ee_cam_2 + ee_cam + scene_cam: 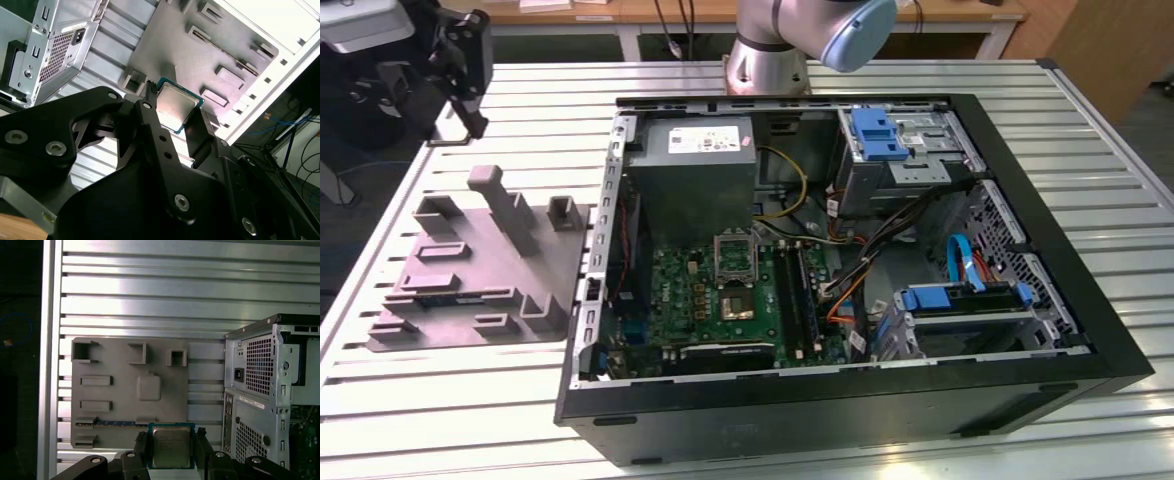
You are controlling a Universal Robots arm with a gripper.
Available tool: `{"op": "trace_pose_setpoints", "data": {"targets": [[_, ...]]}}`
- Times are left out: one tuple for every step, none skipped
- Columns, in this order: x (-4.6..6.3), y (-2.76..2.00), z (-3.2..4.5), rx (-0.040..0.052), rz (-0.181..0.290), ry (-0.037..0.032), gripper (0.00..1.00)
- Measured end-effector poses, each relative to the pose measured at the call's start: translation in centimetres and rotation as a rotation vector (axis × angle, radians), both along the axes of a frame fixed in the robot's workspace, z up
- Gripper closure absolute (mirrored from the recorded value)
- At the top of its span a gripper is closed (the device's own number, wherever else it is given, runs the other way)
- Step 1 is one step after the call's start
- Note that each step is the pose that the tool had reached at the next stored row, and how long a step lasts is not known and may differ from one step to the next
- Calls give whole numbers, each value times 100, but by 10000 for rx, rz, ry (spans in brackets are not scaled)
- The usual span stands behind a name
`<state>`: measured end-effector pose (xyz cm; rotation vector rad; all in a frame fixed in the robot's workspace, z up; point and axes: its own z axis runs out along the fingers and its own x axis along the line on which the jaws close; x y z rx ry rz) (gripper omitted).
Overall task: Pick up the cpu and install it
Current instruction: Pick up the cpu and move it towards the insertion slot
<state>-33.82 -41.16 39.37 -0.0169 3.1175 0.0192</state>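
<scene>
Holding cpu flat in the gripper; metal top up.

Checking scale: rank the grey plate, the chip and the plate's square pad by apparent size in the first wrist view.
grey plate
chip
square pad (chip is nearer the camera, so unsure)

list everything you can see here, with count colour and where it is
cpu: 1, silvery-grey top, between the gripper's fingers
fixture tray: 1, grey, on the table, at the exterior view's left of the case
computer case: 1, black, open, on the table
power supply: 1, grey, inside the case
motherboard: 1, green, inside the case
table: 1, silvery slats
gripper: 1, black, shut on the cpu
</scene>
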Motion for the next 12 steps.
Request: {"op": "trace_pose_setpoints", "data": {"targets": [[4, 0, 0, 0, 0, 0, 53], [9, 0, 0, 0, 0, 0, 53], [13, 0, 0, 0, 0, -1, 53], [17, 0, 0, 0, 0, 0, 53], [21, 0, 0, 0, 0, -1, 53], [25, 0, -1, 1, 0, -1, 53], [30, 0, 0, 0, 0, 0, 53], [36, 0, 0, 0, 0, 0, 53], [42, 0, 0, 0, 1, -1, 53], [48, 0, 0, 0, 0, 0, 53], [53, 0, 0, 0, 0, 0, 53], [58, 0, 0, 0, -1, 0, 53]]}}
